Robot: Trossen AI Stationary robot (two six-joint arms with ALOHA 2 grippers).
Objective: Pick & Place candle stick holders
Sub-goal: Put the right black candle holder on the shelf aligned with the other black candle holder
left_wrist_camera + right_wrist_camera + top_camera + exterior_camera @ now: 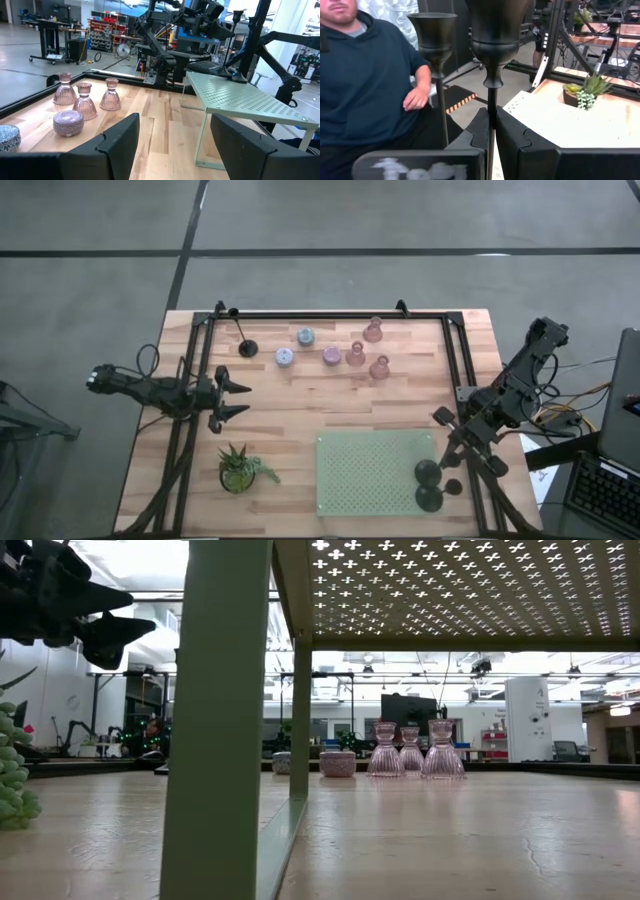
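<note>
Candle stick holders lie in two groups. Two black holders (428,472) stand on the green perforated stand (365,470), at its corner right by the right claw (452,463). In the right wrist view that claw is pressed together on the thin stem of one black holder (491,60), pinching it between its fingers (481,131), with the second black holder (433,35) upright just beside it. Past them a person in a dark blue hoodie (365,85) sits beyond the desk edge.

Well ahead of the left claw (236,398), whose fingers are spread with nothing between them, stand three pink holders (356,354), a lilac round holder (332,356) and two pale-blue round holders (285,357). A third black holder (246,344) stands alone near the far rail, closest to the left claw. A small potted plant (238,468) sits on the desk (290,410) beside the left arm, between the claw and the near edge.
</note>
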